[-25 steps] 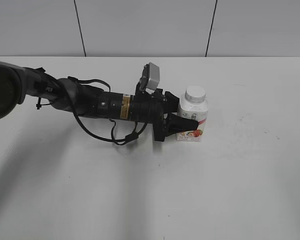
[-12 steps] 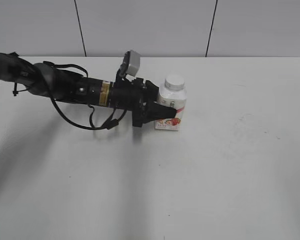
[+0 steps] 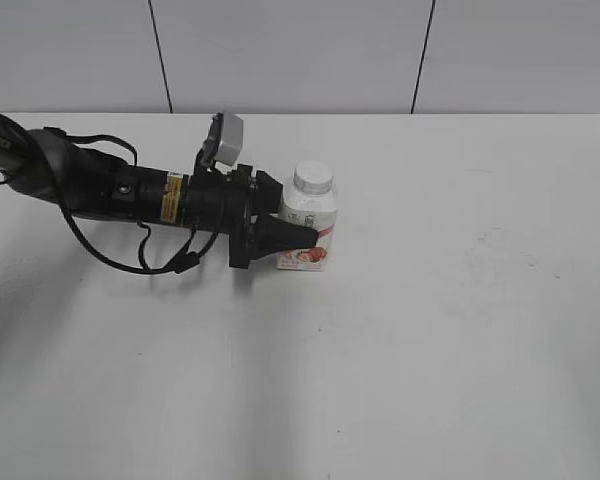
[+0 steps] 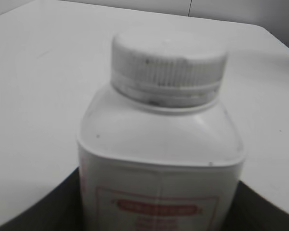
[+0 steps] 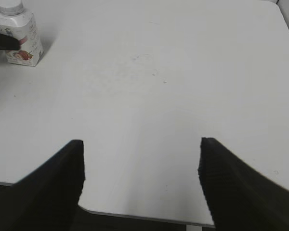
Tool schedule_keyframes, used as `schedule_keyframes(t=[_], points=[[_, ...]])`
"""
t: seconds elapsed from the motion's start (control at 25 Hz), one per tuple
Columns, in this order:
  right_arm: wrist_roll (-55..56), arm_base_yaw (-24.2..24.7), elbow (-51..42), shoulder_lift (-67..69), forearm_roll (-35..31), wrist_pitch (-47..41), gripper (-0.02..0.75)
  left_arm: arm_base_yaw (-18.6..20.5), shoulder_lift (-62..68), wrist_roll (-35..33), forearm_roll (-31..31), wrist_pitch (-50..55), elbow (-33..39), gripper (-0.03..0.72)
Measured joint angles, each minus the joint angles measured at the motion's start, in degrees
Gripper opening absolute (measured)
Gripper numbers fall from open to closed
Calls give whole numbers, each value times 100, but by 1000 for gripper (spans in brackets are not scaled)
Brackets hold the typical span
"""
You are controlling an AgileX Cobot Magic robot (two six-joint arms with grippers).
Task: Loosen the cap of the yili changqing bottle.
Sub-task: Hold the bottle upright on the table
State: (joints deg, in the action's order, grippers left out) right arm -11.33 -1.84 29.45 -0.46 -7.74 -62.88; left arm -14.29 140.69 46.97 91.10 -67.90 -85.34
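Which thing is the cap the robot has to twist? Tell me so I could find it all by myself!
Look at the big white table and find the black robot arm lying across its left side. The left gripper is clamped around a small white bottle with a strawberry picture. The cap is the round white lid with ribbed sides on the very top of it, above the black fingers.

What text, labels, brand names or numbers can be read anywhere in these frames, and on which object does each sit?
None can be read.
Small squarish white plastic bottle: a red banner with lettering on its label, too blurred to read.
The bottle's label in the exterior view: strawberry picture only, print too small.
Yellow sticker on the black left arm: print too small.
Ribbed white plastic screw cap: no marking visible.
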Motion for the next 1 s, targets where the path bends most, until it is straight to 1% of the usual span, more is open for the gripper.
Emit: schedule_keyframes(t=[0.28,0.56,0.72,1.0], points=[[0,0,0,0,0,0,580,0,150,-184,-362,-144,41,420],[0,0,0,0,0,0,580,0,158,-214,-400,-163,41,419],[0,0,0,0,0,0,580,-7,-123,-156,-245,13,75,419],[0,0,0,0,0,0,580,-7,-306,-153,-262,15,208,419]])
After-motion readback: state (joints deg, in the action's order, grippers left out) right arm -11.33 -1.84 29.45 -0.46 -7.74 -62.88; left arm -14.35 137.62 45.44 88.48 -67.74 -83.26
